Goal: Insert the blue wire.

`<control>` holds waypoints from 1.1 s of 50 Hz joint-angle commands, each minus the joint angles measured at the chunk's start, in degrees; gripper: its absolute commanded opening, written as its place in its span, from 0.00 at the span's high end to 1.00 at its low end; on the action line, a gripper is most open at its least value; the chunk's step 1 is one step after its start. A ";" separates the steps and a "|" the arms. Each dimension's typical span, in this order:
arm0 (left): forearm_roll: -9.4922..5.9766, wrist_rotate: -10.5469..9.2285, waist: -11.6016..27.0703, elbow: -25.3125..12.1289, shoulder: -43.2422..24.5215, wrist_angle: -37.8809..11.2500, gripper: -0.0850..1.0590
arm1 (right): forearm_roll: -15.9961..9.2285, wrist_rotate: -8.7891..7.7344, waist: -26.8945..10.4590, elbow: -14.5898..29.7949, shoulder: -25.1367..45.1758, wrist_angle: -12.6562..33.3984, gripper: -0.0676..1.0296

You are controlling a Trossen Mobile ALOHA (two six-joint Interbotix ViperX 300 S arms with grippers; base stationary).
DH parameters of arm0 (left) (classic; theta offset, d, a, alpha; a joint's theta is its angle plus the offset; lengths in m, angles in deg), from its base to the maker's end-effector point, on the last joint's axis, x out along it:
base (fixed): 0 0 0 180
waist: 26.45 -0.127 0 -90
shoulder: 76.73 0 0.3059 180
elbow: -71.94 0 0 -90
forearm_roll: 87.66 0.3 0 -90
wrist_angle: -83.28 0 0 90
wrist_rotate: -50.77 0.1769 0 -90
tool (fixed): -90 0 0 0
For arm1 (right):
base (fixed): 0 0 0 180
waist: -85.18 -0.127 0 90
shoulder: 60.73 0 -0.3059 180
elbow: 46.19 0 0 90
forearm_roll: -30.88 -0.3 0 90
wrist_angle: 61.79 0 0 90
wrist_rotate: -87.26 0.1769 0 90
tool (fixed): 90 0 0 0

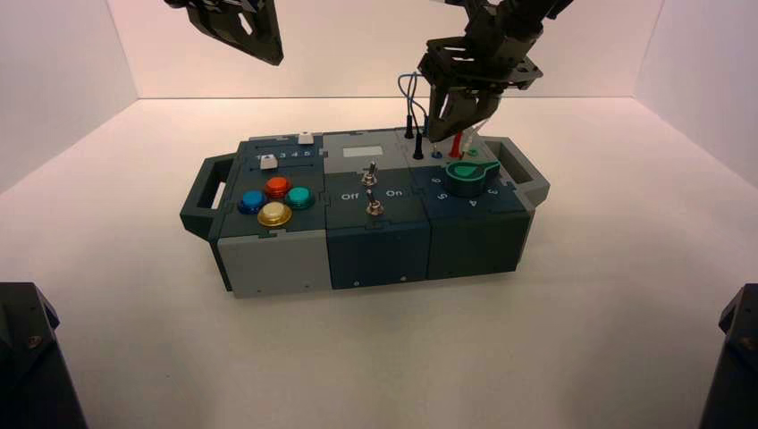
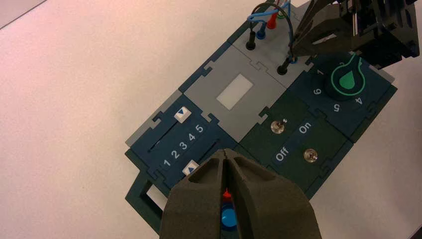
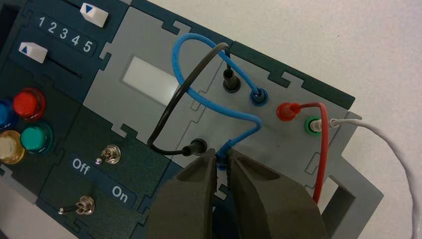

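Right wrist view puts us right on the action: the right gripper has its dark fingers clamped on the free plug end of the blue wire, which sits pinched in the narrow gap between the pads. The wire's other end is already seated in the blue socket on the grey panel; from there it arcs up in a loop, crosses the black wire and drops down to the pinched plug. That plug is held just beside the black plug at the panel's near edge. The black lead has both ends plugged in (its second plug stands beside the blue socket). Further along, a red wire runs from its red plug, next to a green socket, and a white wire trails off the box onto the bench.

In the high view, the right gripper hangs low over the back right corner of the box, just behind the green knob. The left gripper hovers well above the box's left end; in the left wrist view its fingers are pressed together at the tips, over the coloured buttons, with the sliders and toggle switches beyond.
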 commanded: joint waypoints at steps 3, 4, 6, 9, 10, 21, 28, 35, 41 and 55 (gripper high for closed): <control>0.09 0.44 0.18 -0.62 0.79 0.35 0.95 | 0.18 0.09 -0.44 0.79 -0.97 -0.09 0.96; 0.09 0.44 0.18 -0.70 0.79 0.35 0.95 | 0.18 0.09 -0.44 0.79 -0.97 -0.09 0.96; 0.00 0.44 0.18 -0.62 0.79 0.35 0.95 | 0.18 0.09 -0.35 0.79 -0.97 -0.09 0.96; 0.00 0.44 0.18 -0.62 0.88 0.35 0.95 | 0.35 0.09 -0.26 0.70 -0.97 -0.18 0.96; 0.09 0.44 0.18 -0.62 0.88 0.35 0.95 | 0.26 0.09 -0.26 0.70 -0.97 -0.18 0.96; 0.09 0.44 0.18 -0.62 1.14 0.35 0.95 | 0.79 0.09 -0.18 0.70 -0.70 -0.18 0.96; 0.18 0.44 0.18 -0.62 1.32 0.35 0.95 | 0.97 0.09 -0.09 0.70 -0.53 0.00 0.96; 0.18 0.44 0.18 -0.62 1.41 0.35 0.95 | 1.05 0.09 -0.09 0.53 -0.62 0.18 0.96; 0.18 0.44 0.18 -0.62 1.41 0.35 0.95 | 1.05 0.26 -0.09 0.18 -0.88 0.26 0.96; 0.26 0.44 0.18 -0.53 1.32 0.35 0.95 | 0.97 0.26 -0.18 -0.26 -1.67 0.35 0.96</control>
